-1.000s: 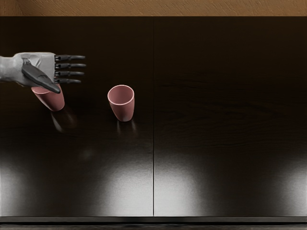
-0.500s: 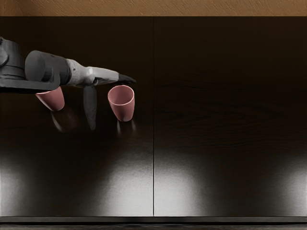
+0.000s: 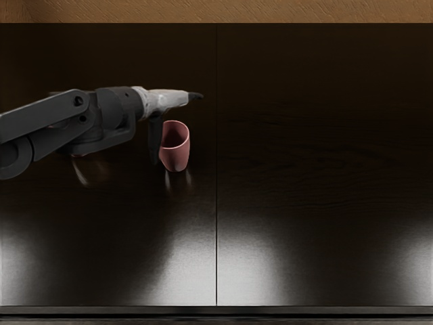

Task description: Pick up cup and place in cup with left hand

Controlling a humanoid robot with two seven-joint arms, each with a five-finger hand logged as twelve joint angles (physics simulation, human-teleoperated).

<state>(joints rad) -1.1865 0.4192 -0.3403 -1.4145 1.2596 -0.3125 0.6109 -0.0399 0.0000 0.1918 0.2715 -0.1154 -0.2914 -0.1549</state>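
The left hand (image 3: 161, 101) is apart and holds nothing: its fingers (image 3: 194, 96) reach straight out toward the right, seen edge-on and overlapping, while the thumb (image 3: 155, 141) hangs down, well away from them. The nearer cup (image 3: 175, 157) stands upright just beside the hand, its mouth facing up. In the view it lies below the fingers and to the right of the thumb, which crosses in front of its left rim; whether thumb and cup touch, I cannot tell. The cup's inside and outside are pink.

Behind the hand, the arm (image 3: 108, 112) runs back to the left edge of the picture. It stands in the way of a second cup (image 3: 79, 156), of which only thin slivers show past the arm, well to the left of the first; how that cup stands is hidden. That makes two cups, one hand and one arm. Neither cup can be seen inside the other.

Both cups are over to the left of a single thin seam (image 3: 216, 203) that splits the dark, glossy table (image 3: 325, 176). Faint streaks of reflection lie below each cup, and pale glare spreads across the lower part of the tabletop. Past the far edge runs a brown, grained strip (image 3: 270, 11).
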